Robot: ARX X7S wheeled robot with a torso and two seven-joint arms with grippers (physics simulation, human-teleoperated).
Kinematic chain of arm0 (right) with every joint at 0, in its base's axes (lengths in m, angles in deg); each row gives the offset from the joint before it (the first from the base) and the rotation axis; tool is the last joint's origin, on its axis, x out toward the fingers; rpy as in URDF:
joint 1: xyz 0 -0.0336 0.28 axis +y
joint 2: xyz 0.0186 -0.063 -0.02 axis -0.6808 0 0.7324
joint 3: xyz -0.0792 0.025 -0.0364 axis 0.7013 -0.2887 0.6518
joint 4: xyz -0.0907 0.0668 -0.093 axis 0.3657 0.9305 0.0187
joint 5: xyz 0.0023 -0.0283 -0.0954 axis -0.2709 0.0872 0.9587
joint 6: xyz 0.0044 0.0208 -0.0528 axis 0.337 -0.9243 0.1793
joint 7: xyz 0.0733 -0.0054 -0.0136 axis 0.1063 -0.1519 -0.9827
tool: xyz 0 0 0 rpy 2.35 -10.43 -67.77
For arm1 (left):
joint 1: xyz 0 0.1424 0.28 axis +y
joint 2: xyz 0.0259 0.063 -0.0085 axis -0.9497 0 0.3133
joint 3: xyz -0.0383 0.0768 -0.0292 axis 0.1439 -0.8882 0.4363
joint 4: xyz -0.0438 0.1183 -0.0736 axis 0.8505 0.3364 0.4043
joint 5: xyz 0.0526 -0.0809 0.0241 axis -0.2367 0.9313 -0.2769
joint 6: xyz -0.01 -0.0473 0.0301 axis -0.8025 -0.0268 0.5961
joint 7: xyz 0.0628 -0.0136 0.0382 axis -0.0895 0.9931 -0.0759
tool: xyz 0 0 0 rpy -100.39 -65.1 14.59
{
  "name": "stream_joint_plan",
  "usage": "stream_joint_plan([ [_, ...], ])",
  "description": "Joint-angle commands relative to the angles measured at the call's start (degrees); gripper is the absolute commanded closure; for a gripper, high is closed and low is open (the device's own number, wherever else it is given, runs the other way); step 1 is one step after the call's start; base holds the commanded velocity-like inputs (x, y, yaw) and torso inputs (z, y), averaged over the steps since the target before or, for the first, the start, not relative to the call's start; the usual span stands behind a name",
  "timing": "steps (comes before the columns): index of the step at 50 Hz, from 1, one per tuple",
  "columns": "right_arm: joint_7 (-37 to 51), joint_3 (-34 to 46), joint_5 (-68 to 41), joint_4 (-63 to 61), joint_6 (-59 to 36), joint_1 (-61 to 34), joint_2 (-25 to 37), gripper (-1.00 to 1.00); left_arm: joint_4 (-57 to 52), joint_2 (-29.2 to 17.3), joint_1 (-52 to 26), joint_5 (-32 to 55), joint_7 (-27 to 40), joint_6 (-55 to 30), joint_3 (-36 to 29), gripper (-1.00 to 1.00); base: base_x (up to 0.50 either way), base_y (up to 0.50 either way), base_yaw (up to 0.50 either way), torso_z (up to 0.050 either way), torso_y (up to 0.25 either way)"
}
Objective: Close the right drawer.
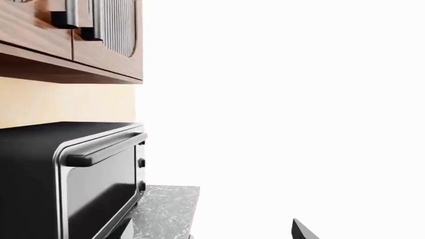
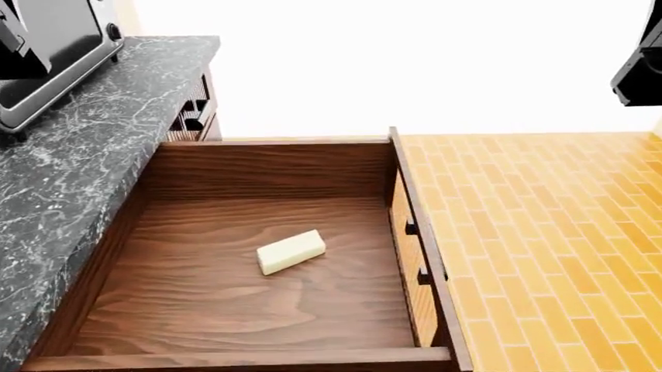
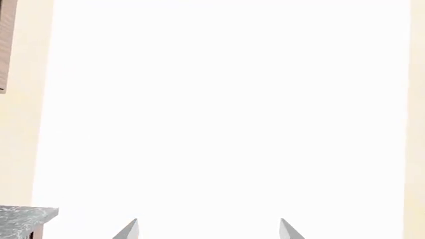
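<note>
Head view showed the right drawer (image 2: 248, 256) pulled far out from under the dark marble countertop (image 2: 93, 147), its grained wooden box open to the camera and its front panel with the bar handle (image 2: 419, 260) facing the tiled floor (image 2: 548, 232). A pale, bar-shaped block (image 2: 291, 252) lay loose near the middle of the drawer floor, clear of every wall, so it seemed unlikely to hinder closing. A toaster oven (image 2: 52, 46) stood on the countertop, well back from the drawer.

Both arms were held high and away from the drawer, probably a resting pose before any approach. The right gripper (image 3: 207, 230) had its two fingertips spread wide apart with nothing between them. Of the left gripper (image 1: 305, 231) both dark tips showed, also spread wide apart with nothing between them.
</note>
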Motion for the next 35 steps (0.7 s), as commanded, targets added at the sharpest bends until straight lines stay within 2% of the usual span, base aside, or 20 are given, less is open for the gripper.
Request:
stream_joint_plan([
  [1,-0.01,-0.01,0.13,0.07,0.33,-0.16,0.25,-1.00,-0.11,-0.11,-0.17,0.05,-0.03,0.19,-0.28,-1.00,0.00,0.00,0.00,0.000,0.000],
  [11,-0.70,1.39,1.13,-0.56,-1.07,-1.28,0.56,-1.00,-0.28,-0.31,-0.05,-0.02,-0.14,0.43,-0.32,-1.00,0.41,-0.01,0.00,0.000,0.000],
  [23,-0.37,0.73,1.46,-0.43,0.04,-0.19,0.45,-1.00,-0.39,-0.46,-0.12,0.10,-0.14,0.76,-0.47,-1.00,0.00,0.00,0.00,0.000,0.000],
  [25,-2.30,-1.62,0.78,-0.83,1.46,0.97,0.00,-1.00,-0.37,-0.46,-0.11,0.05,-0.17,0.79,-0.52,-1.00,0.00,0.00,0.00,0.000,0.000],
  [28,-1.21,0.05,2.08,-0.74,0.04,-0.62,0.69,-1.00,-0.34,-0.51,-0.12,0.06,-0.19,0.85,-0.56,-1.00,-0.01,-0.50,0.00,0.000,0.000],
  [35,-1.68,-0.36,2.56,0.77,0.40,1.28,0.82,-1.00,-0.40,-0.51,-0.25,-0.04,-0.27,0.87,-0.77,-1.00,0.00,0.00,0.00,0.000,0.000],
])
